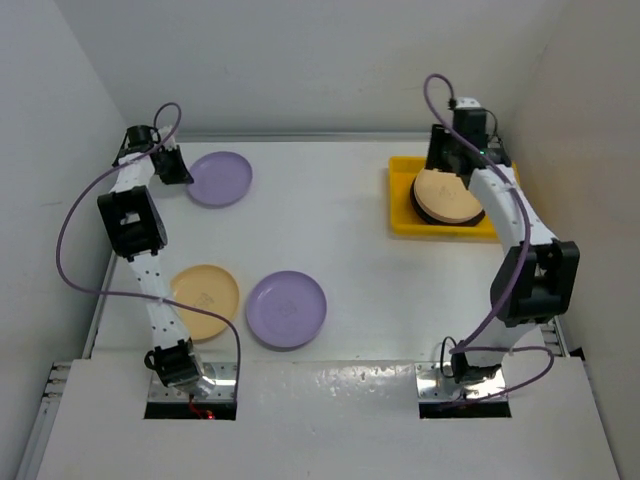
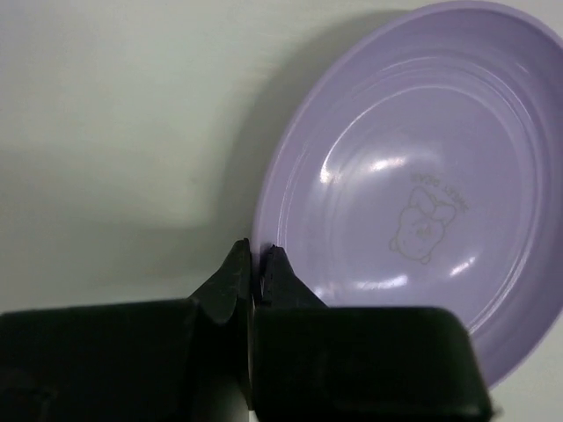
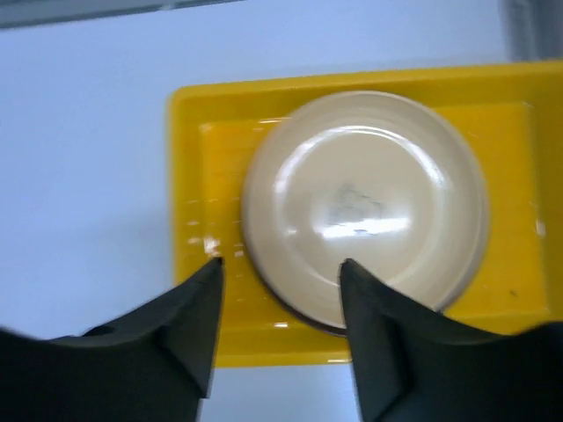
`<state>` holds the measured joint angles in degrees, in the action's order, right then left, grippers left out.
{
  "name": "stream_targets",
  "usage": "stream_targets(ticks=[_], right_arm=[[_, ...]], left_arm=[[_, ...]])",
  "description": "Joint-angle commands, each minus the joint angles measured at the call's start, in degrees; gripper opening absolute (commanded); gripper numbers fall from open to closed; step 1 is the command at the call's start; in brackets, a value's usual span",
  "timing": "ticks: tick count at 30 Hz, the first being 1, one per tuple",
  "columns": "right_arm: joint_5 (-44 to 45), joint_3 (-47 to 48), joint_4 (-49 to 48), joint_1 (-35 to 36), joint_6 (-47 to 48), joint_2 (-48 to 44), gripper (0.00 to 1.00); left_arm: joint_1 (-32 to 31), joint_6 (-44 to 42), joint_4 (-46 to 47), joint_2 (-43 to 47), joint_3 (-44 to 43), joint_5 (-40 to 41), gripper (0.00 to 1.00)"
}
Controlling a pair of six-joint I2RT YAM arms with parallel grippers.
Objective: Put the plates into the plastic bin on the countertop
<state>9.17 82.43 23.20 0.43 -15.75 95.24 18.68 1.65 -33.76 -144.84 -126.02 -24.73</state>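
A lavender plate lies at the back left of the white countertop. My left gripper is shut on its left rim; the left wrist view shows the jaws pinching the edge of this plate. The yellow plastic bin stands at the back right and holds a stack topped by a cream plate with a dark rim below it. My right gripper hovers open and empty over the bin, its fingers apart above the cream plate's near edge.
A pale yellow-orange plate and a second lavender plate lie side by side at the front left, close to the left arm's base. White walls close in the left, back and right sides.
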Motion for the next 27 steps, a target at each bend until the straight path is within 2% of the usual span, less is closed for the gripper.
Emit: stream_targets(ticks=[1, 2, 4, 7, 8, 10, 14, 17, 18, 20, 21, 23, 24, 25, 27], right_arm=[[-4.5, 5.9, -0.1, 8.0, 4.8, 3.4, 0.50], [-5.8, 7.4, -0.1, 10.4, 4.5, 4.3, 0.42], [-11.6, 9.7, -1.3, 13.2, 0.6, 8.6, 0.39], [-15.0, 11.8, -4.6, 17.1, -3.6, 12.5, 0.59], [-15.7, 13.8, -5.5, 19.8, -3.9, 15.5, 0.70], [-16.3, 17.1, -6.1, 21.1, -5.8, 19.1, 0.77], [-20.2, 19.4, -5.9, 21.6, -9.8, 23.1, 0.77], [-20.8, 17.7, -7.5, 21.9, -11.7, 23.5, 0.71], [-20.9, 14.7, -8.3, 22.1, -12.1, 22.8, 0.63], [-20.4, 12.9, -9.4, 22.1, -12.6, 22.5, 0.55], [-20.1, 11.4, -9.8, 22.0, -13.2, 22.4, 0.45], [-19.5, 10.1, -10.9, 22.0, -13.4, 22.4, 0.32], [-19.4, 9.9, -11.2, 22.1, -13.4, 22.5, 0.19], [-19.3, 9.9, -11.2, 22.1, -13.5, 22.8, 0.16], [-19.5, 9.6, -11.8, 22.0, -13.8, 22.9, 0.18]], left_arm=[[-4.1, -3.4, -4.4, 5.0, 4.0, -7.3, 0.00], [-5.6, -4.1, -4.4, 9.9, 4.9, -7.9, 0.00], [-10.9, -6.8, -4.4, 14.4, 7.4, -8.4, 0.00], [-18.2, -11.1, -7.0, 19.8, 8.0, -5.9, 0.00], [-19.8, -12.4, -9.1, 20.3, 7.2, -5.9, 0.00], [-23.5, -13.0, -11.6, 20.9, 6.5, -5.9, 0.00], [-26.4, -13.5, -12.2, 20.9, 6.5, -6.6, 0.00], [-27.7, -13.5, -13.4, 20.9, 5.3, -8.5, 0.00], [-27.7, -13.5, -13.4, 20.9, 5.3, -9.3, 0.00], [-27.7, -12.9, -13.9, 20.9, 4.7, -10.5, 0.00], [-27.7, -12.9, -13.9, 20.9, 4.7, -11.5, 0.00], [-27.7, -12.4, -13.9, 20.9, 4.7, -12.3, 0.00], [-27.7, -12.4, -13.9, 20.9, 4.7, -13.1, 0.00], [-27.7, -12.4, -13.9, 20.9, 4.2, -13.1, 0.00], [-27.7, -12.4, -13.9, 20.9, 4.2, -15.2, 0.00]])
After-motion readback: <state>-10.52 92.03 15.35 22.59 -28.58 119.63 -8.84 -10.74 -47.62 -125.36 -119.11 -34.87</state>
